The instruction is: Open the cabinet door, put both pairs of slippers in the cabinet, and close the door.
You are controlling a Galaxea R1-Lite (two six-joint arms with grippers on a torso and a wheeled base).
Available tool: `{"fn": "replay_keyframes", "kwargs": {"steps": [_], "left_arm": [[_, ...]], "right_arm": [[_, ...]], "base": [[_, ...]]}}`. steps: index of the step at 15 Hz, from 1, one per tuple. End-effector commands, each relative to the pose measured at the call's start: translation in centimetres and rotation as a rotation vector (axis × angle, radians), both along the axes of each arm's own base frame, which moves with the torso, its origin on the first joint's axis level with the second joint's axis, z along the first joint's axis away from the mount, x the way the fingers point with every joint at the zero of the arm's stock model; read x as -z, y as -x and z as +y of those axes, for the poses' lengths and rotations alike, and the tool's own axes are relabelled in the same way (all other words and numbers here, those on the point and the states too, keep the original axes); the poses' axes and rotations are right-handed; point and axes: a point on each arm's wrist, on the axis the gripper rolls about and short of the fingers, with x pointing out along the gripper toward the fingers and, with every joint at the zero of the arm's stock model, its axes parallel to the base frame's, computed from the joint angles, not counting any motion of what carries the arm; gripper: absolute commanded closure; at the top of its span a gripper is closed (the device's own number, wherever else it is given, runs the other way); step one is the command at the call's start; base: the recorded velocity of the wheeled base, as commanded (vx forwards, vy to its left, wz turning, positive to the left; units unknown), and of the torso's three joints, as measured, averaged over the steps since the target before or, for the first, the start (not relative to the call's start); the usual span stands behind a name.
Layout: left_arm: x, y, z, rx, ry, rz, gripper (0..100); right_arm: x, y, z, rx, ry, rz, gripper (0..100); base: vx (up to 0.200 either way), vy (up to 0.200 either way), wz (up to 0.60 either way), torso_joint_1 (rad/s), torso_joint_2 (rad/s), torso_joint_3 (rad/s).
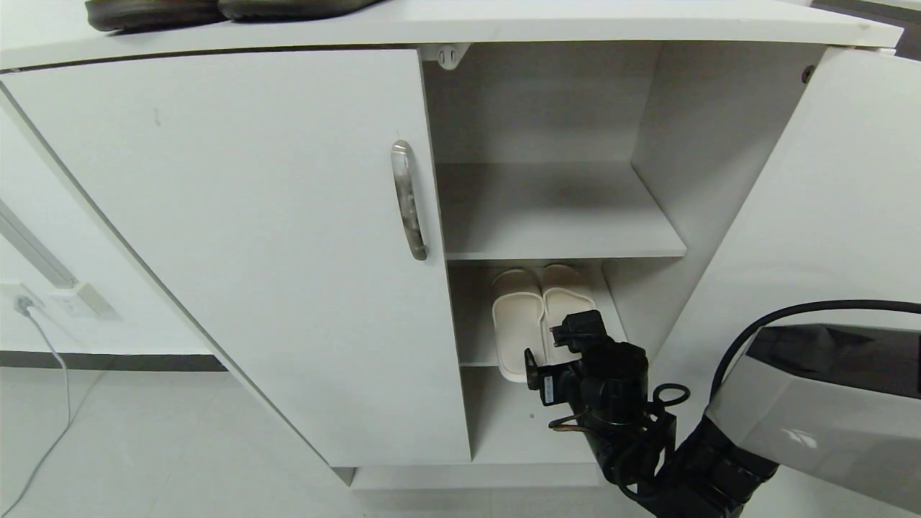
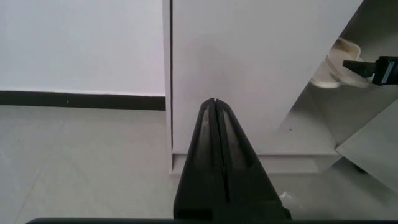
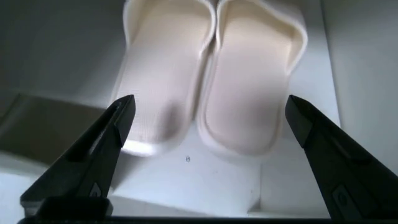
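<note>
Cream slippers (image 1: pixel 543 316) sat side by side on the cabinet's lower shelf (image 1: pixel 475 324) — first pair was in. Dark slippers (image 1: pixel 216 8) lay on the cabinet top (image 1: pixel 575 25), not yet stowed. Right-hand door (image 1: pixel 813 201) stood open — closing was left to do. Right gripper (image 1: pixel 554 345) hovered just before the cream pair, jaws wide and empty; left gripper (image 2: pixel 214 106) was pinched closed on nothing.

head: bright, even, diffuse | cabinet (image 1: pixel 547 108) interior dimmer, soft shadow across shelf (image 1: pixel 554 216) | glint on handle (image 1: pixel 408 201) | cabinet top bows toward frame edges | right wrist: dim, slippers (image 3: pixel 211 81) pale against dark recess | left wrist: flat light, faint sheen on floor (image 2: pixel 81 162)
</note>
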Motion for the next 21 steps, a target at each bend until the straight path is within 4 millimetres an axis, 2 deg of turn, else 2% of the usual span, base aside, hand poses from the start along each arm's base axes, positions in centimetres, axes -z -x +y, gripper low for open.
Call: {"fn": "replay_keyframes", "kwargs": {"steps": [1, 7, 21], "left_arm": [[-0.02, 0.00, 0.00, 0.001, 0.000, 0.000, 100], [0.03, -0.02, 0.00, -0.001, 0.002, 0.002, 100], [-0.02, -0.02, 0.00, 0.001, 0.003, 0.002, 100]], "right_arm": [[-0.17, 0.09, 0.02, -0.002, -0.003, -0.003, 0], [-0.34, 0.25, 0.11, -0.005, -0.016, -0.019, 0], [-0.03, 0.39, 0.06, -0.010, -0.005, -0.009, 0]], "base": [[-0.200, 0.000, 0.00, 0.007, 0.00, -0.002], [-0.200, 0.000, 0.00, 0.002, 0.00, 0.006], [0.000, 0.000, 0.00, 0.000, 0.00, 0.015]]}}
